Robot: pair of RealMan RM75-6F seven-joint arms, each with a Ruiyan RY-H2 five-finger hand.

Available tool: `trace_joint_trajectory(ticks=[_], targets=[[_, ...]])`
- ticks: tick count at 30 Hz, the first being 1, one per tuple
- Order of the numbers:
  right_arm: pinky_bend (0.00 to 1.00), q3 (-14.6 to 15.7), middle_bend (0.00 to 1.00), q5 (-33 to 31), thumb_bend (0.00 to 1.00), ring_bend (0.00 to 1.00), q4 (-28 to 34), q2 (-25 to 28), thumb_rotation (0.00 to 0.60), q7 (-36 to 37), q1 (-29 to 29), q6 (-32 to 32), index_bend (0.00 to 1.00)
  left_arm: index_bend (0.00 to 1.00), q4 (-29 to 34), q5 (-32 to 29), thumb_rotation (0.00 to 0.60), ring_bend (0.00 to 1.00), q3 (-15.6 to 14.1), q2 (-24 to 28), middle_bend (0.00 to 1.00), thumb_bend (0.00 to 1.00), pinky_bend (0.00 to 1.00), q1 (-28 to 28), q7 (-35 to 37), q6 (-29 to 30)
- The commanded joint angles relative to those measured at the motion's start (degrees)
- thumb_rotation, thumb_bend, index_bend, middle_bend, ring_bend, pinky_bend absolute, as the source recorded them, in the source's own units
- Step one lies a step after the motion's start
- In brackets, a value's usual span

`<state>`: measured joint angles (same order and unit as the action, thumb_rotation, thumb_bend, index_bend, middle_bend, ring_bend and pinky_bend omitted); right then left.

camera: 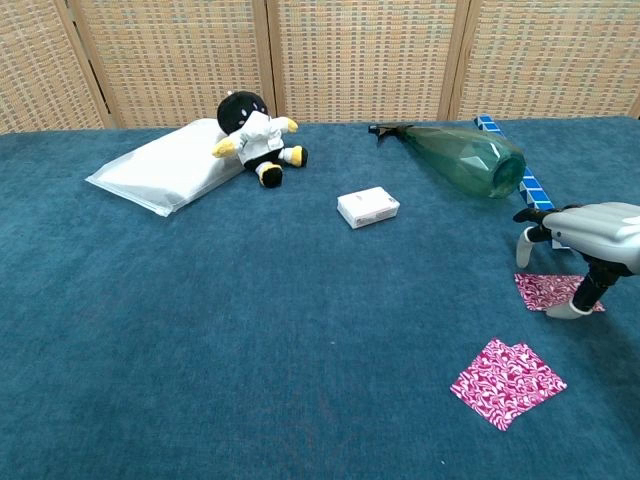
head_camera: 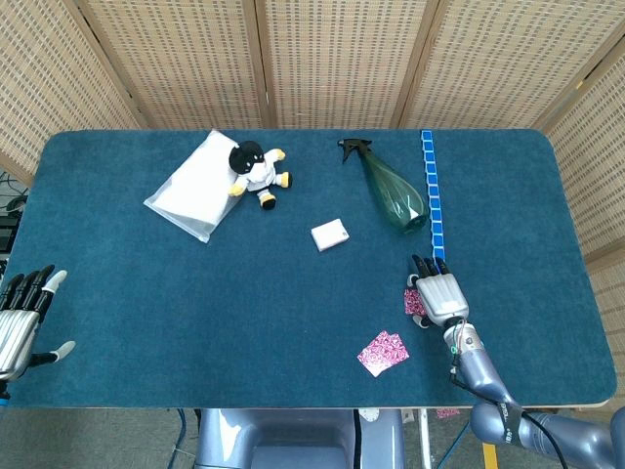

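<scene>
The right hand (head_camera: 440, 295) is hovering over the pink patterned packet (camera: 552, 291) that is lying right of the centre of the bench (head_camera: 146, 293), with its fingers (camera: 524, 246) spread and curved downward and its thumb reaching down at the packet's near right corner; whether it is touching cannot be told from either view. Nothing is lifted yet: the packet is lying flat on the blue cloth, so the grasp appears to be only at its approach stage, and closing, lifting and carrying are all judged to be outstanding. The left hand (head_camera: 20, 313) is waiting at the far left edge of the bench, fingers apart and holding nothing. Counted items: two pink patterned packets, the second pink packet (head_camera: 383, 353) lying apart, nearer the front edge; one green spray bottle (head_camera: 392, 193) lying on its side; one strip of blue blocks (head_camera: 433, 200) running just beside the bottle; one small white box (head_camera: 330, 234) near the centre; one plush doll (head_camera: 256, 173) resting against one white bag (head_camera: 190, 187).
</scene>
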<state>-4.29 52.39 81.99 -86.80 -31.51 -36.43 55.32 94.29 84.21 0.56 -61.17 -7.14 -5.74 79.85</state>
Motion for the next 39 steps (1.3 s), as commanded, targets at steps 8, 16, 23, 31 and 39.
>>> trace_joint_trajectory(ticks=[8,16,23,31,39], targets=[[0.0,0.36,0.0,-0.42,0.26,0.0,-1.27,-0.06,0.6,-0.47,0.15,-0.39,0.31,0.0,0.04,-0.05,0.6,0.0,0.01,0.0,0.0,0.0,0.0,0.01,-0.07,0.0],[0.0,0.63,0.0,-1.1,0.26,0.0,-1.94,0.07,0.6,-0.92,0.14,-1.24,0.31,0.0,0.05,-0.09,0.6,0.0,0.04,-0.05,0.0,0.0,0.0,0.01,-0.25,0.03],[0.0,0.8,0.0,-0.89,0.26,0.0,-2.15,-0.27,0.6,-1.14,0.05,-1.38,0.32,0.0,0.11,-0.22,0.6,0.0,0.09,-0.07,0.0,0.0,0.0,0.0,-0.4,-0.01],[0.0,0.76,0.0,-0.25,0.26,0.0,-3.3,-1.13,0.6,-0.78,0.34,-0.84,0.48,0.0,0.12,-0.24,0.6,0.0,0.08,-0.06,0.0,0.0,0.0,0.0,-0.37,-0.02],[0.0,0.9,0.0,1.24,0.3,0.0,-3.27,-1.1,0.6,0.17,0.72,-0.63,0.53,0.0,0.12,-0.22,0.6,0.0,0.07,-0.06,0.0,0.0,0.0,0.02,-0.41,0.01]])
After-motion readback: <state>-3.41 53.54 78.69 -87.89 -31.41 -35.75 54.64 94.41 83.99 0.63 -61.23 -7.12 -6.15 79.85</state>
